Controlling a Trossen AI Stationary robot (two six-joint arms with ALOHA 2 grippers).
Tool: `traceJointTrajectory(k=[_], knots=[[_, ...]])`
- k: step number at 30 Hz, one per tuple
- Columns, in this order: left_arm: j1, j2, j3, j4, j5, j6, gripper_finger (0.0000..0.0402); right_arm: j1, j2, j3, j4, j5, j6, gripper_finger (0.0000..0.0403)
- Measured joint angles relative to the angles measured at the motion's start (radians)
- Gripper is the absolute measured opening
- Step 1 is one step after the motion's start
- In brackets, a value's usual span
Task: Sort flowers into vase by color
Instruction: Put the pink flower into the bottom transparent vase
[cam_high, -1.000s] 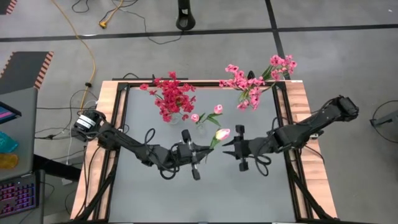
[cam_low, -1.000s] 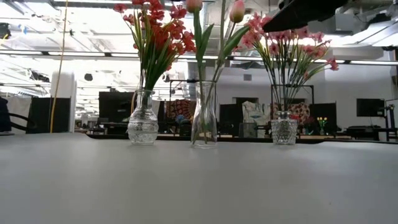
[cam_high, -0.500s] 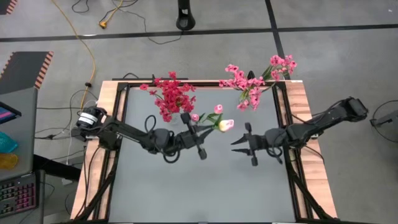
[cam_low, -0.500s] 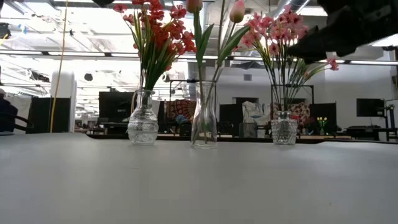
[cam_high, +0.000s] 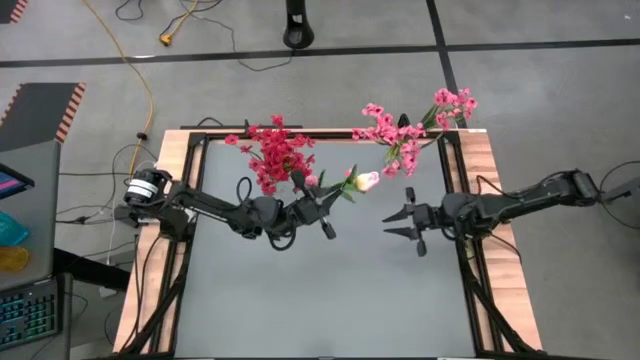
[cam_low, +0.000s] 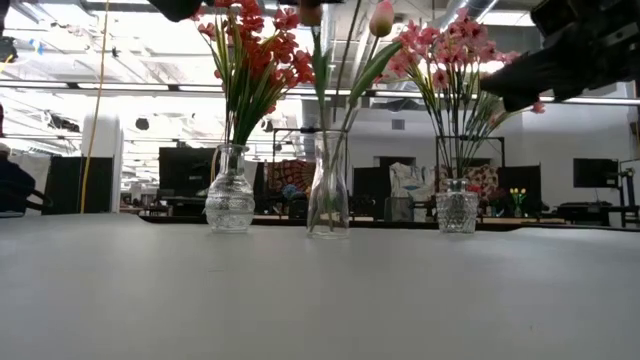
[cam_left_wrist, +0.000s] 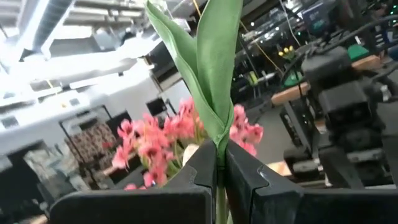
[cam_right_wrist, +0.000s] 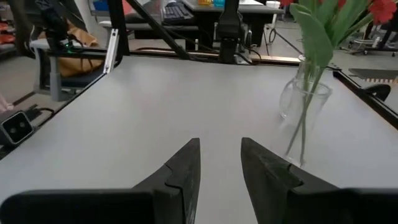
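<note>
One tulip bud (cam_high: 367, 180) is clamped in the left gripper (cam_high: 322, 205); lowering into the middle vase (cam_low: 328, 190) is called for. The right gripper (cam_high: 397, 218) is held apart.

The table (cam_high: 300, 290) has a grey top and a wooden frame, and stands on a grey concrete floor (cam_high: 520, 90) crossed by dark tape lines (cam_high: 500, 45). A yellow cable (cam_high: 140, 70) snakes over the floor at the far left, beside a hazard-striped mat (cam_high: 45, 105). A desk (cam_high: 25, 250) with a keyboard (cam_high: 25, 315) sits at the left edge. Level across the table, the room is an open workshop: white ceiling with ducts and strip lights (cam_low: 100, 85), dark monitors (cam_low: 595, 172), a chair (cam_right_wrist: 62, 62).
</note>
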Motion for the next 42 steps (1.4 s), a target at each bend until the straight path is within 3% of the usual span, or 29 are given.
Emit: traceJointTrajectory(k=[10, 18, 28, 34, 42], knots=[[0.066, 0.0, 0.0, -0.171, 0.019, -0.155, 0.0004, 0.001, -0.224, -0.001, -0.204, 0.0, -0.02, 0.0141], [0.085, 0.0, 0.0, -0.241, -0.013, -0.268, 0.0029, 0.001, -0.366, -0.091, -0.14, 0.001, -0.054, 0.0141], [0.077, -0.007, 0.0, -0.243, -0.05, -0.332, 0.0099, -0.001, -0.543, -0.14, -0.181, 0.001, -0.038, 0.0141], [0.039, -0.052, 0.0, -0.245, -0.128, -0.305, 0.0146, -0.001, -0.591, -0.14, -0.214, 0.001, -0.038, 0.0141], [0.002, -0.12, 0.0, -0.344, -0.134, -0.306, 0.0178, -0.001, -0.601, -0.14, -0.233, 0.001, -0.02, 0.0141]])
